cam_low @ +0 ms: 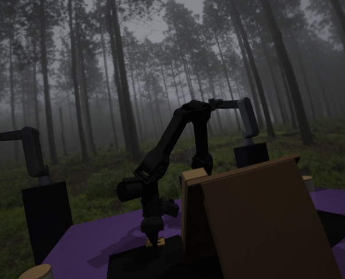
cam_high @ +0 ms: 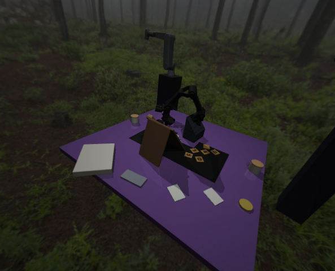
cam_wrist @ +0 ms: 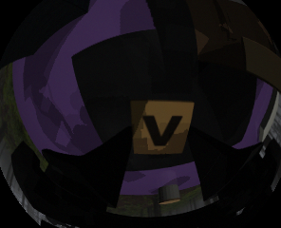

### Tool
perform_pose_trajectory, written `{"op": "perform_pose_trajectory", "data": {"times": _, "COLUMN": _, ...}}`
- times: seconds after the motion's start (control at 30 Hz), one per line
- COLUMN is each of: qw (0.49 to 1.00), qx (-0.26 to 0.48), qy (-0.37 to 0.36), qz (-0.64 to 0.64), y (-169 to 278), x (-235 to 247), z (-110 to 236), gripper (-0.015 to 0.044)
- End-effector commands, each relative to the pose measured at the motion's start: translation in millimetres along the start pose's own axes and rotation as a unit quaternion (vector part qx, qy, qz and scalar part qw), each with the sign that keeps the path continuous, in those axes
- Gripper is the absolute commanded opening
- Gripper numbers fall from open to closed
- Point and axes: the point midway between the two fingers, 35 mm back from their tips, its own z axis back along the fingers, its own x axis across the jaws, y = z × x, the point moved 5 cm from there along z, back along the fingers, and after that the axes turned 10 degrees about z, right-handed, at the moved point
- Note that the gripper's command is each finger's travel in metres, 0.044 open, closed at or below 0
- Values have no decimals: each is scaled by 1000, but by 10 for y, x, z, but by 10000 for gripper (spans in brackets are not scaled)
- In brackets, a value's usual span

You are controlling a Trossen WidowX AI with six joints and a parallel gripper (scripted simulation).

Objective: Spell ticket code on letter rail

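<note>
My gripper (cam_high: 168, 119) (cam_low: 153, 239) (cam_wrist: 161, 131) is shut on a tan letter tile marked V (cam_low: 157, 242) (cam_wrist: 162, 128). It holds the tile just above the black mat (cam_high: 208, 171) (cam_low: 130, 261), close to the far end of the slanted brown board (cam_high: 155, 143) (cam_low: 256, 216) (cam_wrist: 242, 38). The top and exterior views show only the board's back, so the letter rail is hidden. Several more letter tiles (cam_high: 199, 158) lie loose on the mat to the right of the board. Two white cards (cam_high: 176, 192) (cam_high: 213, 196) lie near the counter's front; I cannot read any print on them.
A white box (cam_high: 94, 158) and a grey card (cam_high: 133, 177) lie at the left. Small capped jars stand at the back left (cam_high: 134, 118) and right edge (cam_high: 255, 166). A yellow disc (cam_high: 246, 204) lies near the front right edge. The arm's dark base (cam_high: 193, 129) stands behind the mat.
</note>
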Motion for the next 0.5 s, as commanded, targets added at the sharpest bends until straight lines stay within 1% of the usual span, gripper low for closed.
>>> {"op": "perform_pose_trajectory", "data": {"times": 0.0, "qw": 999, "qx": 26, "qy": 6, "qz": -27, "y": -4, "x": -116, "z": 127, "gripper": 0}}
{"op": "perform_pose_trajectory", "data": {"times": 0.47, "qw": 981, "qx": 105, "qy": 59, "qz": -150, "y": -130, "x": -568, "z": 594, "gripper": 0}}
